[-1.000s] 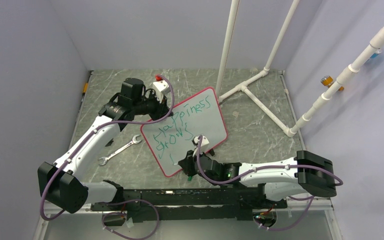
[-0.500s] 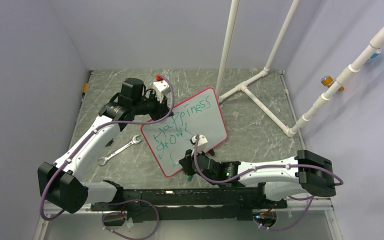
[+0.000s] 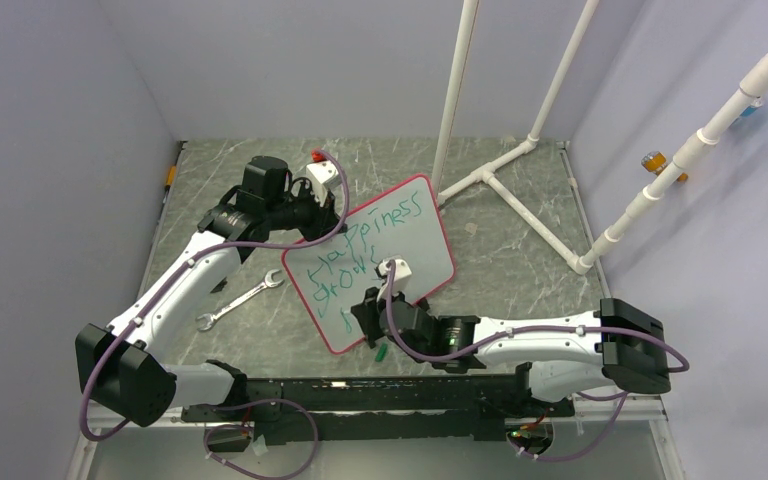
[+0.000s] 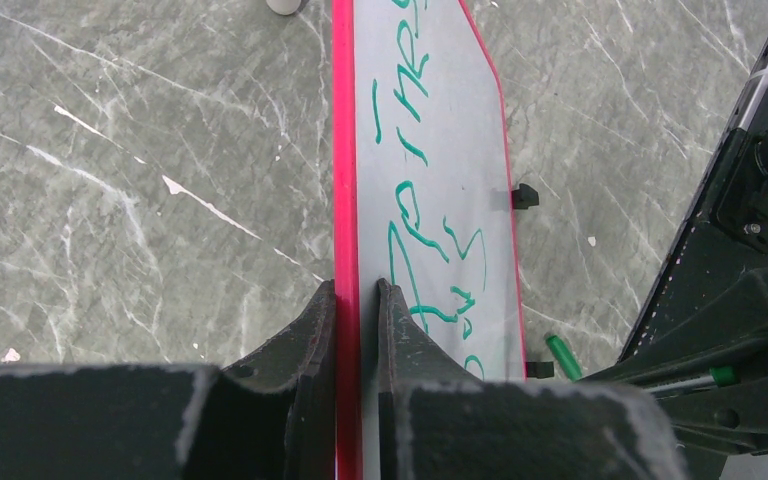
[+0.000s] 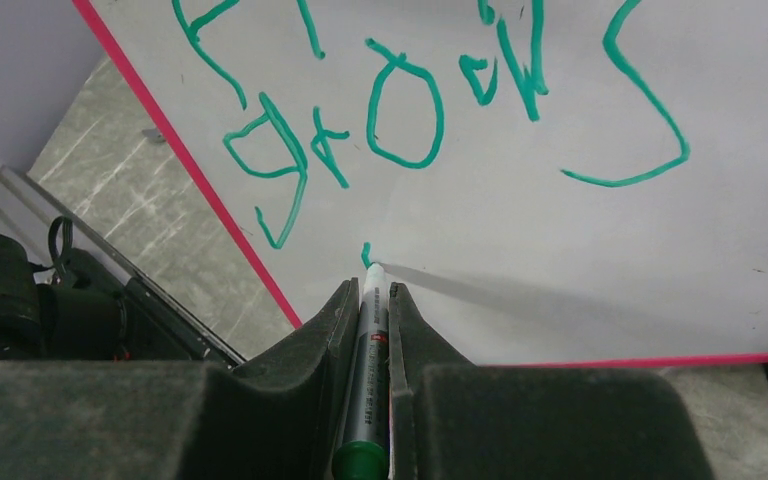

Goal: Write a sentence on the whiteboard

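Observation:
The whiteboard (image 3: pixel 422 243), white with a red-pink frame, stands tilted on the table. The sentence (image 3: pixel 362 248) on it is green handwriting: "happiness", "grows", and one small letter below. My left gripper (image 3: pixel 341 216) is shut on the board's upper left edge; in the left wrist view its jaws (image 4: pixel 357 292) pinch the red frame (image 4: pixel 344 150). My right gripper (image 3: pixel 363 312) is shut on a green marker (image 5: pixel 365 345). The marker's tip touches the board (image 5: pixel 560 260) at the small fresh letter (image 5: pixel 366 252) under "grows" (image 5: pixel 400 100).
A silver wrench (image 3: pixel 240 300) lies left of the board. The green marker cap (image 3: pixel 381 353) lies by the board's near corner and also shows in the left wrist view (image 4: pixel 562 356). A white PVC pipe frame (image 3: pixel 516 195) stands at the back right. Black clip feet (image 4: pixel 525 196) hold the board.
My right gripper has moved mainly up along the board's lower part with the marker. The left arm and the board have not moved.

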